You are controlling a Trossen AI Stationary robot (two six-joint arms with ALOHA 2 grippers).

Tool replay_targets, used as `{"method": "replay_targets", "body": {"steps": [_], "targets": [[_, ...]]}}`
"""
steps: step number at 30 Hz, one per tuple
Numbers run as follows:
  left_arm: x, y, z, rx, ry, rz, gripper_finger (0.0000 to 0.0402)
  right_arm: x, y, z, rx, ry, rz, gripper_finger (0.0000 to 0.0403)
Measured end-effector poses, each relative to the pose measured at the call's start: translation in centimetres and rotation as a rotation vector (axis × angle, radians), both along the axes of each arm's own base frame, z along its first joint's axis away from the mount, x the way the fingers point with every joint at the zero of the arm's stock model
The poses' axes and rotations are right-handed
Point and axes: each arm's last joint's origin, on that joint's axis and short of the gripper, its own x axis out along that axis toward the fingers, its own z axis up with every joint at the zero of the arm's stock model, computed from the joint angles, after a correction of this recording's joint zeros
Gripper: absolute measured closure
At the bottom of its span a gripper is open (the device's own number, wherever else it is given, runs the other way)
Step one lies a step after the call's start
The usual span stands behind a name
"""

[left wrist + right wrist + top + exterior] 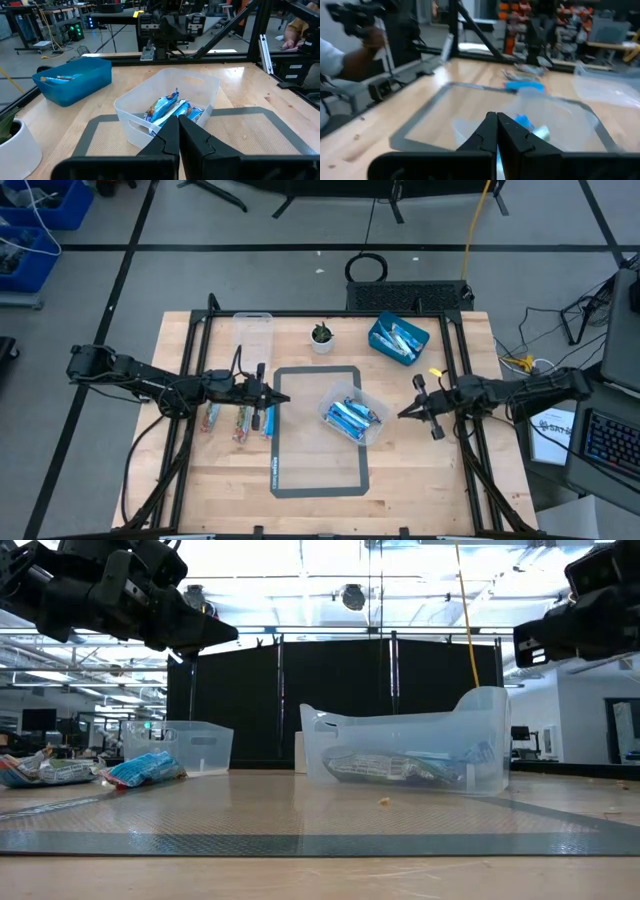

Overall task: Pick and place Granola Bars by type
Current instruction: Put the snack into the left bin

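Several blue-and-white granola bars [352, 417] lie in a clear tub [372, 432] at the table's middle; in the left wrist view these bars [167, 106] show inside it. Three more bars [243, 423] lie flat on the wood left of the grey mat, two brownish and one blue. Others [405, 338] lie in the blue bin [384, 345]. My left gripper [287, 399] is shut, raised just right of the loose bars, pointing at the tub. My right gripper [401, 416] is shut, raised just right of the tub.
A second clear tub [253, 335] and a small white plant pot [321, 338] stand near the far edge. A grey-bordered mat [300, 470] lies under the middle tub. A person's arm [350, 60] shows beyond the table's edge. Black frame rails run along the table's sides.
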Motion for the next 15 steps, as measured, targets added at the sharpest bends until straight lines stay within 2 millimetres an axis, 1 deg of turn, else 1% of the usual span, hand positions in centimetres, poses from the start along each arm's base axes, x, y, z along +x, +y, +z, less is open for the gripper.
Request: {"method": "replay_targets", "body": {"steps": [15], "targets": [[0.0, 0.0, 0.0, -0.003, 0.000, -0.002, 0.0395, -0.5, -2.0, 0.1, -0.028, -0.026, -0.175, 0.0403]]}}
